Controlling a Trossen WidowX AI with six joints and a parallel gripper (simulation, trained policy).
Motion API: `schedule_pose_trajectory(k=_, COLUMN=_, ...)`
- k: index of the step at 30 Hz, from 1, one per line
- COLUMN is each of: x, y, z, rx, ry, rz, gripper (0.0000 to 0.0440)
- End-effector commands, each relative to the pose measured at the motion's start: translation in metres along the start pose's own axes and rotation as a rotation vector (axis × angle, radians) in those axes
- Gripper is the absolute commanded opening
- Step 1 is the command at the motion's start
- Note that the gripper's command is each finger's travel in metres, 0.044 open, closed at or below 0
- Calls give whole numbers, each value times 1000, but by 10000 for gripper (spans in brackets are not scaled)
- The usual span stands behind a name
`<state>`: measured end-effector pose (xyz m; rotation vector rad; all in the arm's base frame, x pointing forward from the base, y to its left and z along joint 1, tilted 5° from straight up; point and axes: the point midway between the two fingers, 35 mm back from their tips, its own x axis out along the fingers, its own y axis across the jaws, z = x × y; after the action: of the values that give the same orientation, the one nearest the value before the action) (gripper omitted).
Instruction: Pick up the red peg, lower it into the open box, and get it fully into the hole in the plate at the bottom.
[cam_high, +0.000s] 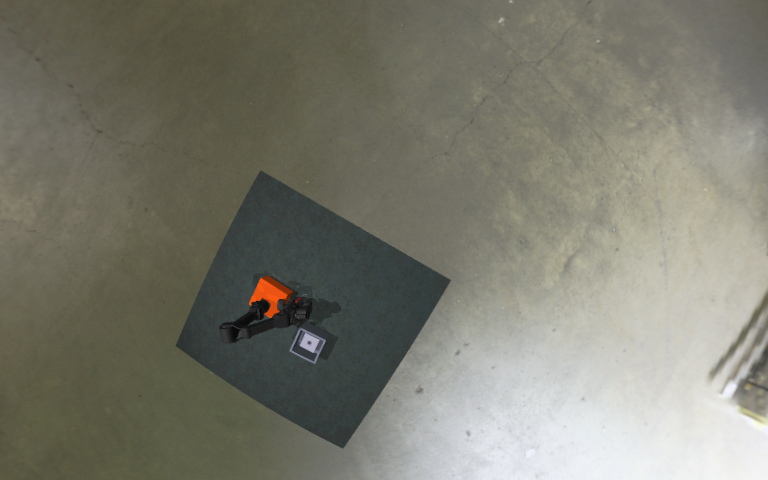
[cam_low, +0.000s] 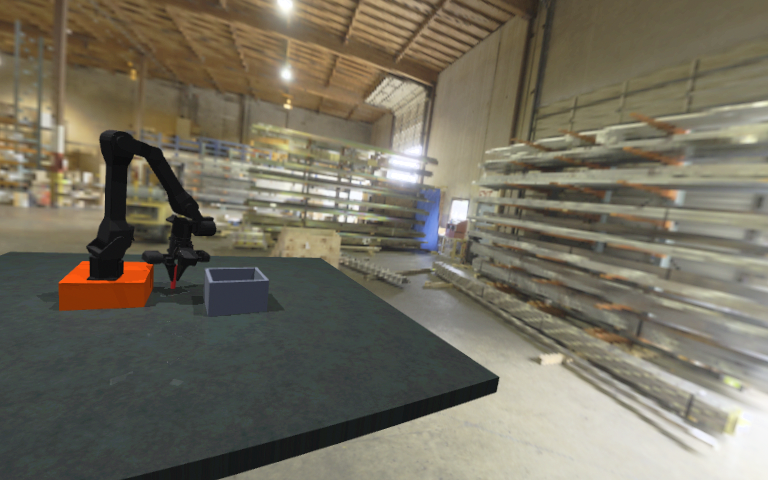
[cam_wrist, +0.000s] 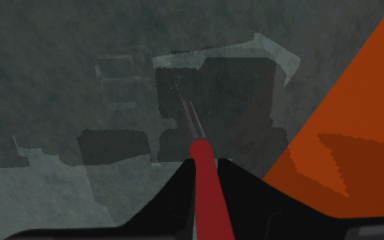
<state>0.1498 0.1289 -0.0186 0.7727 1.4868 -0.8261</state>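
Observation:
The red peg (cam_low: 173, 280) (cam_wrist: 204, 172) is between my fingertips in the wrist view, nearly upright with a slight lean. Its lower end is at or just above the table top; I cannot tell if it touches. My gripper (cam_low: 175, 276) (cam_wrist: 205, 166) points down and is shut on the peg, beside the orange base block. In the top view the arm hides most of the peg. The open grey box (cam_high: 303, 357) (cam_low: 236, 300) stands a short way to the right of the gripper in the exterior view. Its pale plate (cam_high: 304, 339) with a dark central hole shows from above, with nothing in the hole.
The orange base block (cam_high: 268, 289) (cam_low: 103, 296) (cam_wrist: 350, 125) stands close beside the peg. The dark table top (cam_high: 362, 271) (cam_low: 283, 367) carries the arm and the box. The box walls rise above the table, near the gripper.

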Motion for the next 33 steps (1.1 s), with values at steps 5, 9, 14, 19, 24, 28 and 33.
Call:
schedule_pose_trajectory(k=5, x=-13, y=4, z=5, rx=-47, ry=-30, rz=24, gripper=0)
schedule_pose_trajectory(k=9, x=-25, y=5, z=9, rx=-82, ry=-58, rz=40, gripper=0)
schedule_pose_trajectory(k=14, x=-41, y=9, z=16, rx=-125, ry=-92, rz=64, gripper=1)
schedule_pose_trajectory(k=19, x=-60, y=15, z=24, rx=-166, ry=-130, rz=91, gripper=4)
schedule_pose_trajectory(k=24, x=-81, y=23, z=34, rx=-193, ry=-166, rz=120, gripper=3)
schedule_pose_trajectory(k=28, x=-97, y=30, z=43, rx=-202, ry=-191, rz=141, gripper=0)
schedule_pose_trajectory(k=33, x=-117, y=40, z=57, rx=-202, ry=-221, rz=165, gripper=0)
